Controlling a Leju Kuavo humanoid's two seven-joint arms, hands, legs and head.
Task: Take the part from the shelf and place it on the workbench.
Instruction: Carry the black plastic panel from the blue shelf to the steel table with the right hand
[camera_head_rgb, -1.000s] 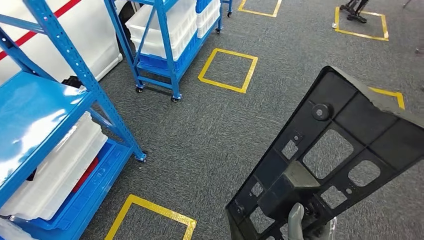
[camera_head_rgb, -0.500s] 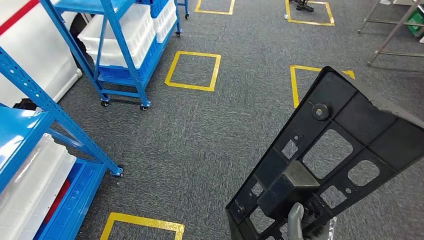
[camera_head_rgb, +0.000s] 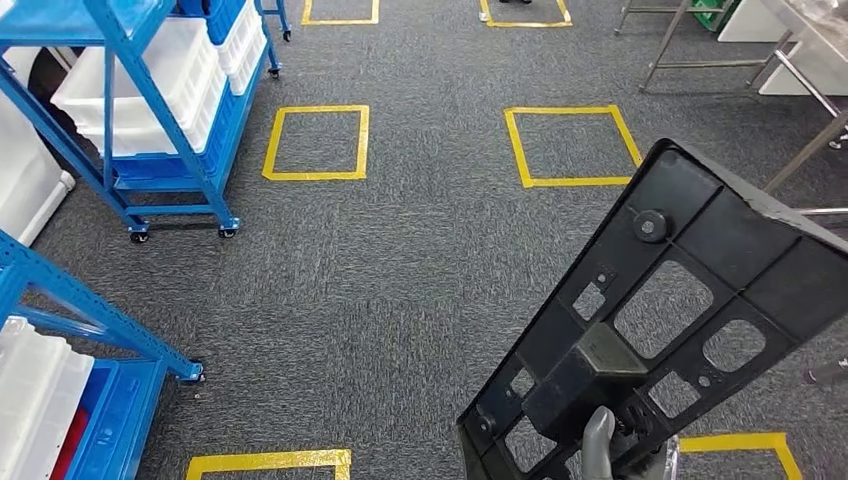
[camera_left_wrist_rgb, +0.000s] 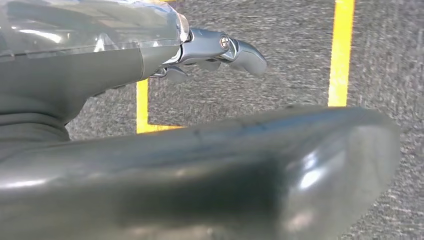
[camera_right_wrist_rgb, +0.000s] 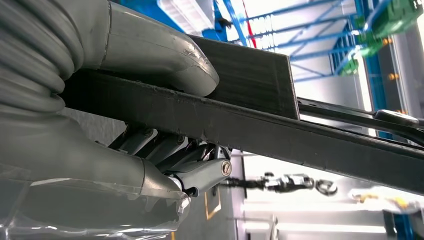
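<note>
The part (camera_head_rgb: 700, 260) is a flat black plastic panel with several cut-outs and a round knob, tilted up over the grey carpet at the lower right of the head view. My right hand (camera_head_rgb: 600, 450) grips its lower end, thumb on the near face. In the right wrist view the thumb (camera_right_wrist_rgb: 165, 55) lies on one face of the part's edge (camera_right_wrist_rgb: 300, 140) and the darker fingers (camera_right_wrist_rgb: 200, 172) curl under the other. My left hand (camera_left_wrist_rgb: 100, 70) holds nothing, its fingers (camera_left_wrist_rgb: 220, 47) stretched out over the carpet. A metal-legged table (camera_head_rgb: 800, 60) stands at the far right.
A blue wheeled rack (camera_head_rgb: 150, 110) with white bins stands at the upper left. Another blue rack (camera_head_rgb: 80, 310) with a white bin sits at the lower left. Yellow taped squares (camera_head_rgb: 570, 145) mark the grey carpet between them.
The whole picture has shifted: the camera has turned to the right. The blue racks now sit further left and the metal table has come in at the upper right. The part stays in my right hand.
</note>
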